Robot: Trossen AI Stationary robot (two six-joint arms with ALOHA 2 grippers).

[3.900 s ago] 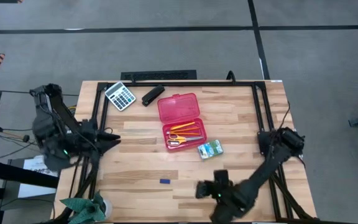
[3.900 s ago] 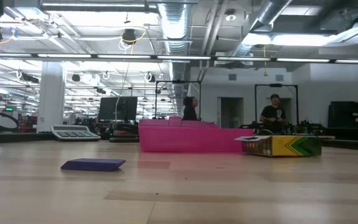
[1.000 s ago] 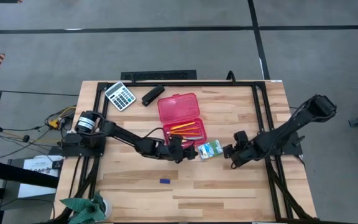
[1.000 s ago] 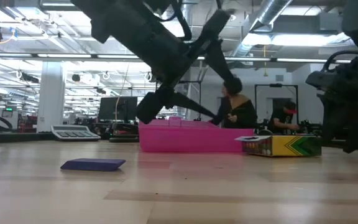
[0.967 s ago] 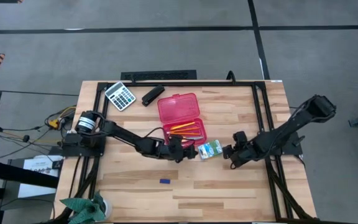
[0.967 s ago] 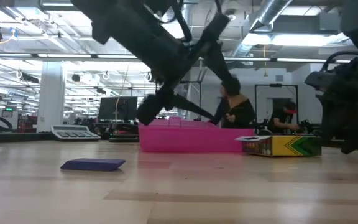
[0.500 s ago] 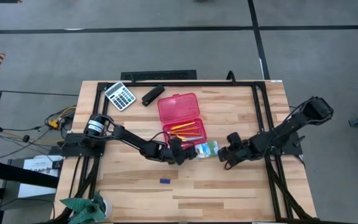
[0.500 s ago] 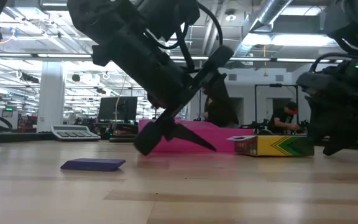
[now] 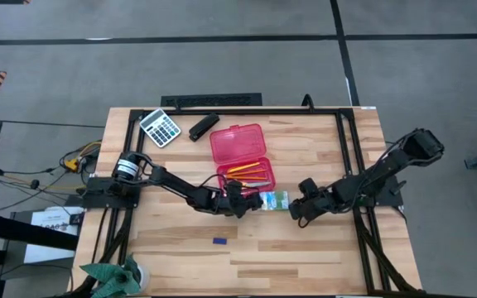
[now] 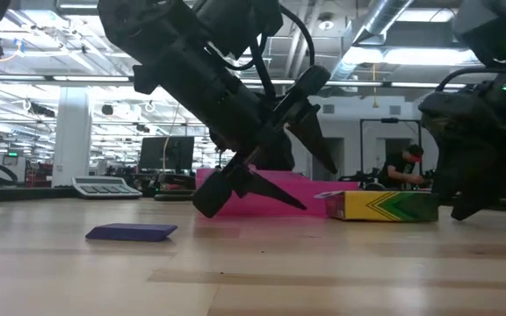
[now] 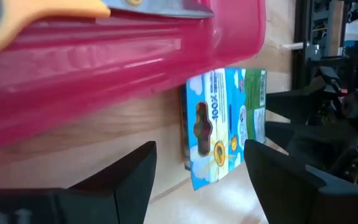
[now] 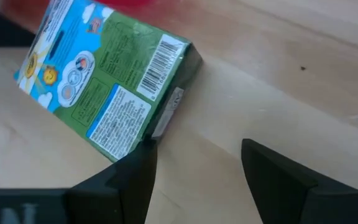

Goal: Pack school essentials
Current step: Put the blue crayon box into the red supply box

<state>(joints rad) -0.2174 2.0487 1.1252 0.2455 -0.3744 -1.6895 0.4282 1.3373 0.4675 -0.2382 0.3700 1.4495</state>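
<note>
Both end effectors flank the green-and-white packet (image 9: 275, 199), just beside the pink case's (image 9: 240, 149) open tray — left end effector (image 9: 250, 204) and right end effector (image 9: 298, 209) both spread wide, holding nothing — likely bracketing it for pickup off the tabletop (image 9: 305, 248).

Robotics lab: exposed ceiling ducts (image 10: 244, 26), monitors (image 10: 167, 151), rigs behind
</note>
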